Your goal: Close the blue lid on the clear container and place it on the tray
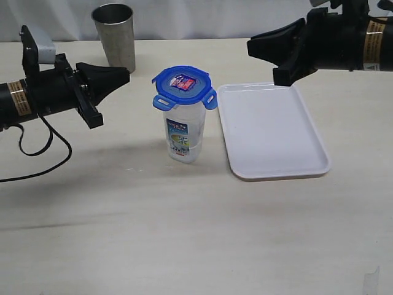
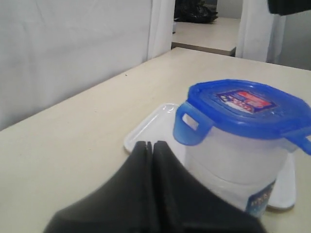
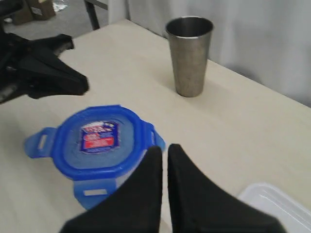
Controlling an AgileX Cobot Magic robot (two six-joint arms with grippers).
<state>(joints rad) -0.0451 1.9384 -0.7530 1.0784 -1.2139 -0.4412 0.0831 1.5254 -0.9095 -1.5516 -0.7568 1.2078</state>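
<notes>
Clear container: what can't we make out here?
Left wrist view: clear container base hidden behind the left gripper, jaws shut, and cut by the edge.
Exterior view: its label print too small to read.
Right wrist view: tray cut off at the frame corner.
All views: whether the blue lid sits fully down.

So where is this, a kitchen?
Probably a robot test room, not a kitchen: a plain table with white curtains behind, two black robot arms, and a steel cup, clear container and tray set out.
</notes>
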